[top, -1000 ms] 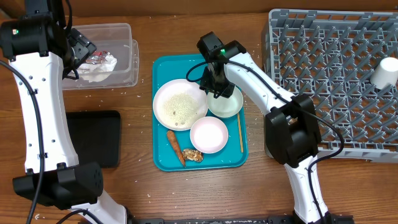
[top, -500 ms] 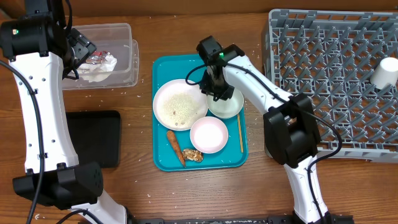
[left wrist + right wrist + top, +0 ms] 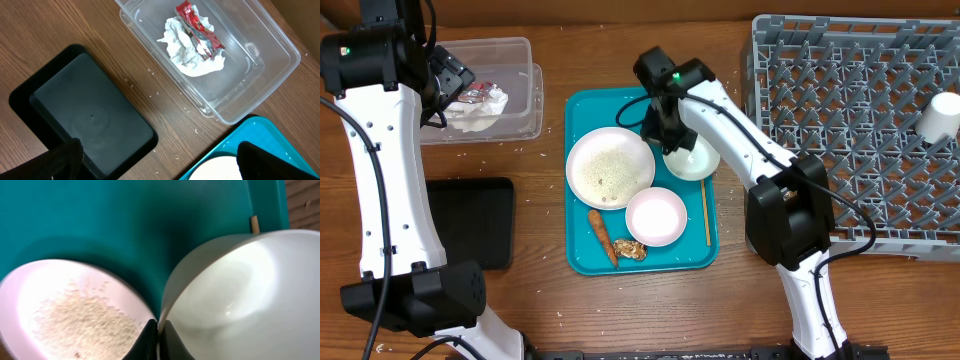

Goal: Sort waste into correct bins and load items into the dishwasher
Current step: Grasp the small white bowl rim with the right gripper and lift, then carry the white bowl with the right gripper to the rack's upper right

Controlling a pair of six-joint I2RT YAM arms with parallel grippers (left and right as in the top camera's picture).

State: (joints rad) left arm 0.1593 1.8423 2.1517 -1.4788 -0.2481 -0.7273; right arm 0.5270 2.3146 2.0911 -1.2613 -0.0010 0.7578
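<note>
Your right gripper (image 3: 666, 134) has clenched on the left rim of the white bowl (image 3: 694, 160), and the bowl has shifted right on the teal tray (image 3: 582, 110). The plate (image 3: 610, 167) of rice lies just beside that rim, with the pink bowl (image 3: 656, 216) near. Your left gripper (image 3: 448, 82) hangs spread wide over the tub (image 3: 520, 60), grasping nothing.

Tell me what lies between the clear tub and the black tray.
Only bare wooden tabletop with a few stray rice grains separates the tub from the tray. The left wrist view shows it best.
</note>
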